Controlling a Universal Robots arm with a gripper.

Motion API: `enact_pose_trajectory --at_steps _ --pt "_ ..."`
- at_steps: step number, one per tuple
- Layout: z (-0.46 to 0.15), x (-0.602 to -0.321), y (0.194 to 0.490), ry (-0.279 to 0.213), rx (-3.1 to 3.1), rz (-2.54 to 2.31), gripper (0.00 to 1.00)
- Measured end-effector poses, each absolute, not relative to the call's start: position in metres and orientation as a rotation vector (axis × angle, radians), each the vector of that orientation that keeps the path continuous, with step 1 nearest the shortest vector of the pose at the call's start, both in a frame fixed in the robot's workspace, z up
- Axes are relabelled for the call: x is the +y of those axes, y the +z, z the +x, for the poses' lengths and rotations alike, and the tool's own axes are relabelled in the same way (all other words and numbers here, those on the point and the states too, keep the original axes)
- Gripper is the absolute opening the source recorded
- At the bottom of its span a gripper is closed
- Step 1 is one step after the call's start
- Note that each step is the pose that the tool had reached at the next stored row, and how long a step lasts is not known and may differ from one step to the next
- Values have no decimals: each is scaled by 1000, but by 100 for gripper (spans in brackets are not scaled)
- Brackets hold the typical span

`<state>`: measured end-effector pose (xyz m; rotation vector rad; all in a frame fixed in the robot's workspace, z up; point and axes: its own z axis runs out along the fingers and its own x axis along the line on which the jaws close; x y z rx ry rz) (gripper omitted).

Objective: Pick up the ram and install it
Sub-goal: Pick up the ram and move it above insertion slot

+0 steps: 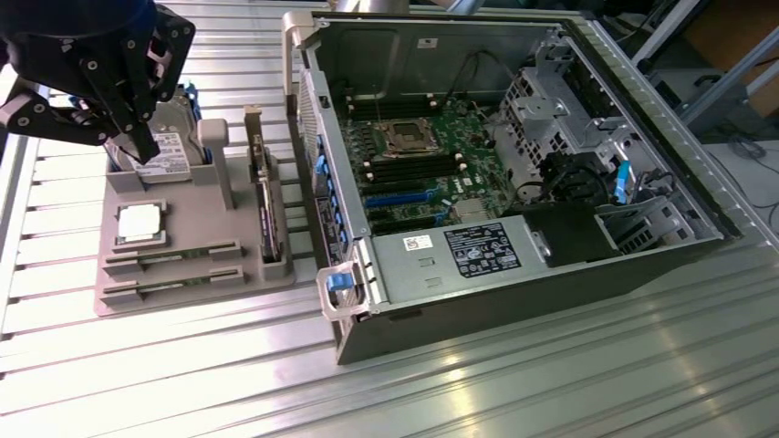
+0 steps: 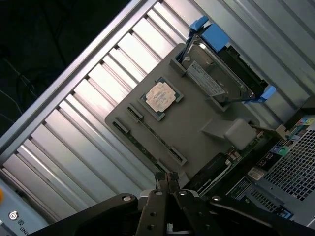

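Note:
Two ram sticks lie on edge in the slots of a grey holder tray (image 1: 232,196), one (image 1: 171,258) just behind the other (image 1: 171,285), at the tray's front end. In the wrist view they run side by side, the inner stick (image 2: 156,136) and the outer one (image 2: 138,146). My black gripper (image 1: 142,151) hangs shut and empty over the tray's back end, above the hard drive (image 1: 164,151). In the wrist view the closed gripper (image 2: 166,179) sits beyond the end of the ram slots, touching nothing.
The tray also carries a square silver processor (image 1: 144,222), the hard drive with blue clips (image 2: 216,73) and an upright expansion card (image 1: 262,196). The open computer case (image 1: 512,283) lies on the exterior view's right, its motherboard (image 1: 420,169) exposed. A ribbed metal table (image 1: 548,383) lies underneath.

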<state>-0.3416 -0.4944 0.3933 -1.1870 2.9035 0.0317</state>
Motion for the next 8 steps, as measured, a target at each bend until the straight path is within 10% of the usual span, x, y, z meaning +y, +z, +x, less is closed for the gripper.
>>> enact_pose_trajectory --at_steps 8 --pt "-342 -494 393 29 2885 -1234 11"
